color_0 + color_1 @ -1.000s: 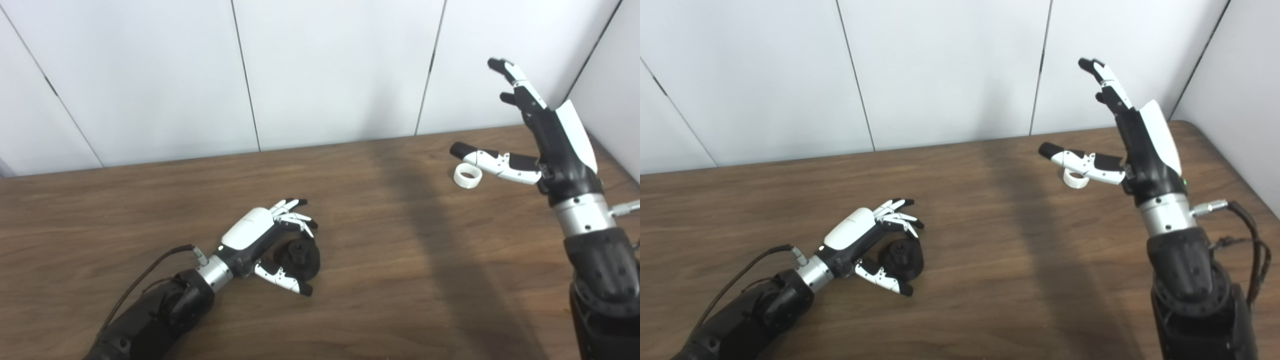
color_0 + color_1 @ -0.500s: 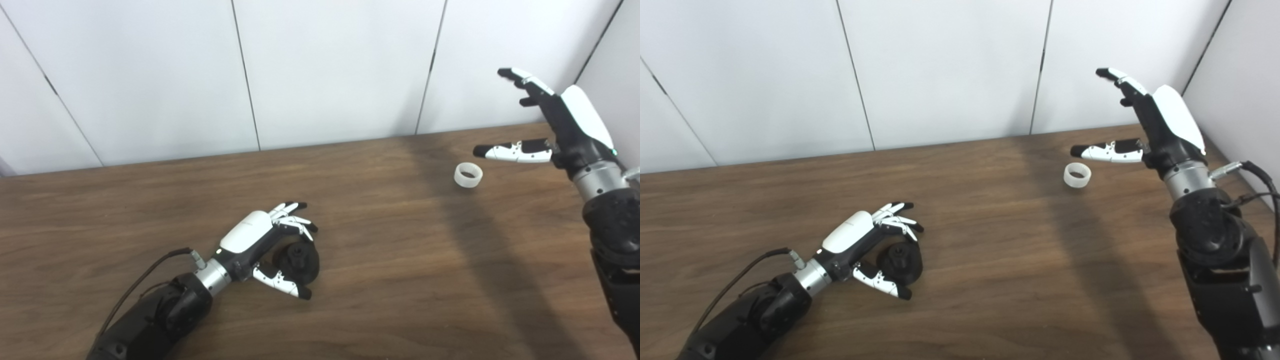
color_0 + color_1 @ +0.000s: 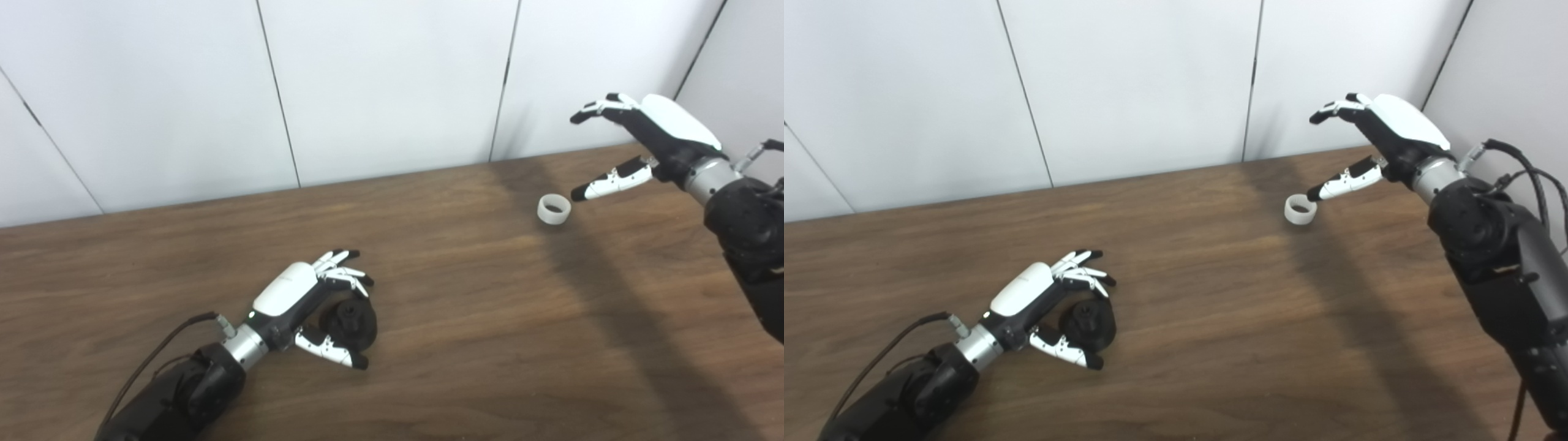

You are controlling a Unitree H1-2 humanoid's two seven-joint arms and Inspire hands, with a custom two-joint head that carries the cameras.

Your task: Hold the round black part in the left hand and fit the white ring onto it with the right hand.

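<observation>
The round black part (image 3: 352,320) rests on the wooden table in the lower left-centre. My left hand (image 3: 306,300) cups loosely around it, fingers curled over its far side and thumb along its near side, with gaps showing. The white ring (image 3: 554,209) lies flat on the table at the far right. My right hand (image 3: 637,138) hovers above and to the right of the ring, fingers spread wide, thumb tip close beside the ring's right edge and holding nothing.
White wall panels (image 3: 392,86) close off the back of the table (image 3: 465,318), and another panel stands at the far right corner. The right arm's dark shadow falls across the table from the ring toward the front right.
The right hand has swung from upright to leaning forward and lower over the ring, its thumb now beside it. The left hand has stayed around the black part. The whole picture has shifted slightly.
</observation>
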